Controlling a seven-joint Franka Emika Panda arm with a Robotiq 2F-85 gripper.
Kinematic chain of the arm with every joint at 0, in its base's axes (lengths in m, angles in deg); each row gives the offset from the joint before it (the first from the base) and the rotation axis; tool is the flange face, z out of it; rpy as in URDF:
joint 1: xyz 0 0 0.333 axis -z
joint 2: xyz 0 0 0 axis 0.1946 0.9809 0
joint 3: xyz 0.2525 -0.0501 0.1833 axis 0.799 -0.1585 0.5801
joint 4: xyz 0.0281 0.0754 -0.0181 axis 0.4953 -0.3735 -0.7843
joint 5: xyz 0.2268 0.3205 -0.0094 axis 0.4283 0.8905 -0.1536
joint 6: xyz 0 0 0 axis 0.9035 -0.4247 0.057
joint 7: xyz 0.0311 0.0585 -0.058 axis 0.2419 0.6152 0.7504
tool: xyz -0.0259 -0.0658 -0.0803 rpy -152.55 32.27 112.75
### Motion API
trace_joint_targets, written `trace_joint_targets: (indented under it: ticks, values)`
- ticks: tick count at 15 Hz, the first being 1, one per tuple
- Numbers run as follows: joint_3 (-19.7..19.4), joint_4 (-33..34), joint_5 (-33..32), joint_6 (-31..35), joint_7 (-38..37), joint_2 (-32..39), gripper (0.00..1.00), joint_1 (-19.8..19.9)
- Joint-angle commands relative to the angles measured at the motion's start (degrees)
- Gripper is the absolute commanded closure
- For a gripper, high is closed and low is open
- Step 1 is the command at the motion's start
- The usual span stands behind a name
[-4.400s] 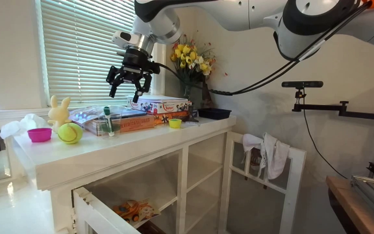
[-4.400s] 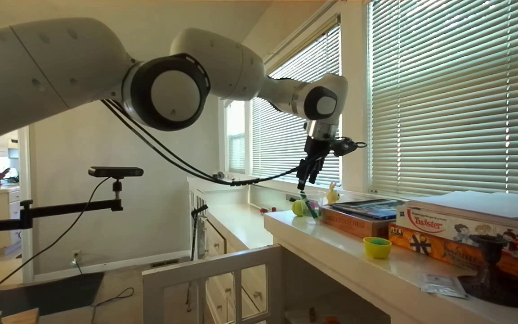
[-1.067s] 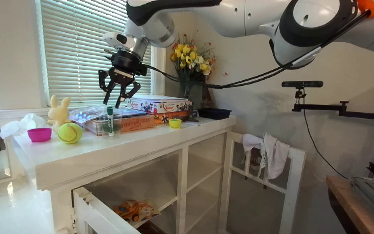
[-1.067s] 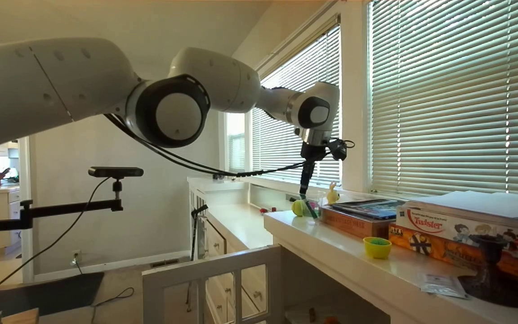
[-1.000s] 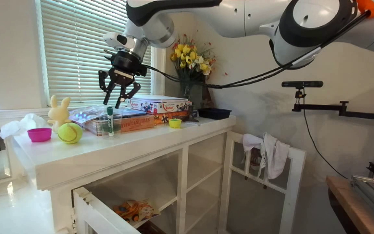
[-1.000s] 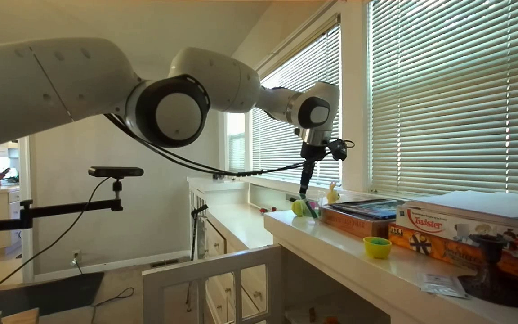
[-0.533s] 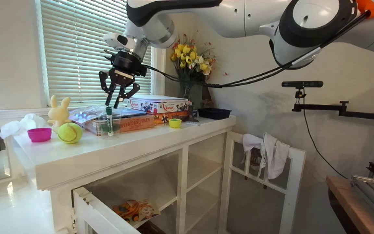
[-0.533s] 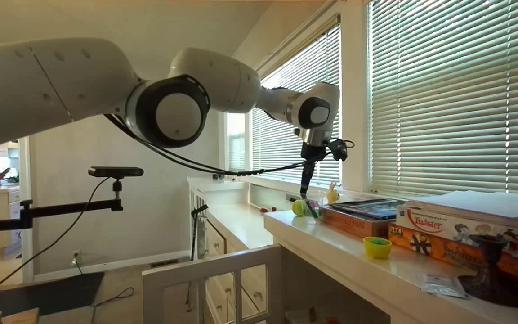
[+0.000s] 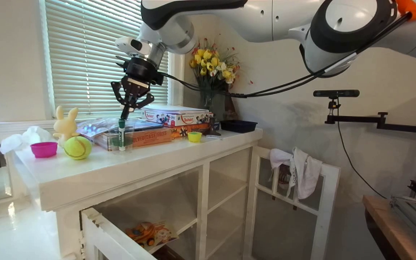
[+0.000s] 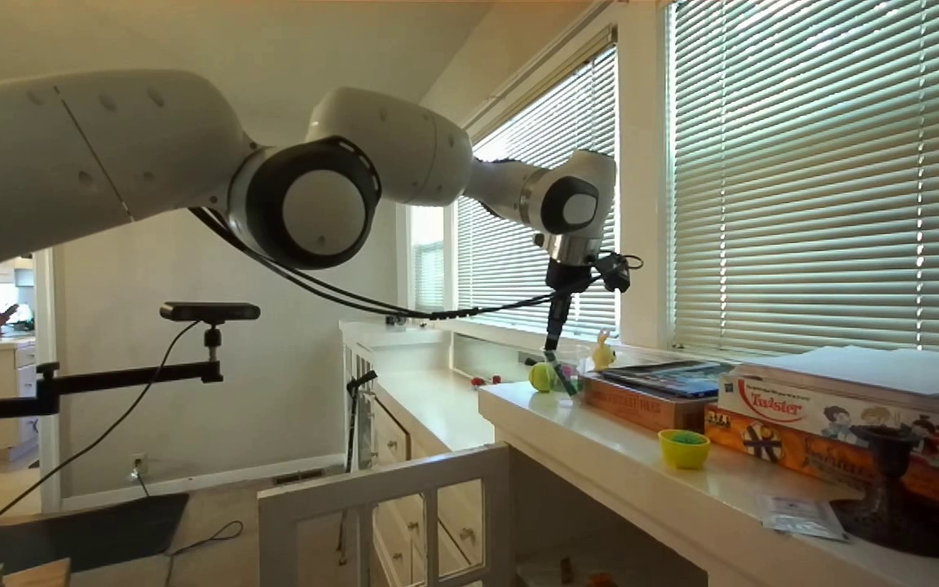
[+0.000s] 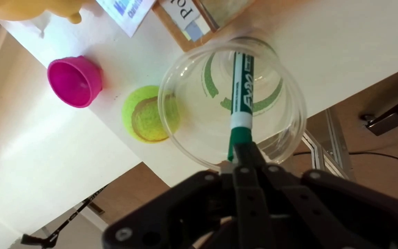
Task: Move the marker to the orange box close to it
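Observation:
The marker (image 11: 242, 86), green and white, stands leaning in a clear cup (image 11: 186, 152) on the counter, its green cap upward. My gripper (image 11: 249, 147) is just above it, shut, with its fingertips together at the cap. In the wrist view the cap end shows beside the fingers (image 11: 245, 152), not between them. In an exterior view the gripper (image 9: 123, 116) points down onto the marker's cap (image 9: 121, 123). The orange box (image 9: 152, 137) lies flat right beside the cup, with papers on top; its side also shows in an exterior view as the orange box (image 10: 632, 405).
Around the cup are a tennis ball (image 9: 78, 147), a pink bowl (image 9: 44, 149) and a rabbit figure (image 9: 65, 126). A yellow bowl (image 10: 684, 449), Twister box (image 10: 771, 403) and dark candle holder (image 10: 893, 489) stand along the counter. The counter's front edge (image 9: 150, 155) is close.
My gripper has come down and left toward the marker over the last seconds. In the last second its fingers have closed together, and the marker's top has shifted slightly left.

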Motion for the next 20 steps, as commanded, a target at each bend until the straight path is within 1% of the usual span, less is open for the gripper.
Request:
trace_joint_targets:
  ticks: [1,2,3,6,7,10,11,12,13,14,15,16,17,18,20]
  values:
    - [-0.2,2.4,-0.6,0.2,0.8,2.0,0.89,-0.4]
    - [-0.3,2.4,-0.7,0.1,0.8,2.0,0.73,-0.4]
    - [-0.3,2.4,-0.7,0.1,0.8,2.0,0.68,-0.4]
    - [-0.3,2.4,-0.6,0.0,0.7,2.1,0.46,-0.4]
    - [-0.3,2.3,-0.6,0.0,0.7,2.2,0.42,-0.4]
    - [-0.2,2.4,-0.6,0.0,0.7,2.5,0.39,-0.4]
    - [-0.2,2.4,-0.6,-0.1,0.7,2.6,0.43,-0.4]
    - [-0.3,2.4,-0.6,-0.1,0.7,2.7,0.49,-0.4]
    - [-0.3,2.5,-0.6,-0.1,0.7,2.8,0.68,-0.3]
    - [-0.4,2.5,-0.6,0.0,0.6,2.9,0.73,-0.3]
    - [-0.4,2.5,-0.6,0.0,0.5,3.0,0.81,-0.3]
    - [-0.5,2.5,-0.4,0.0,0.3,3.0,0.84,-0.2]
    - [-0.5,2.5,-0.4,0.0,0.1,3.1,0.95,-0.1]
    - [-0.4,2.5,-0.2,0.0,-0.3,3.2,0.99,0.0]
    - [-0.4,2.5,0.0,-0.1,-0.6,3.2,0.95,0.2]
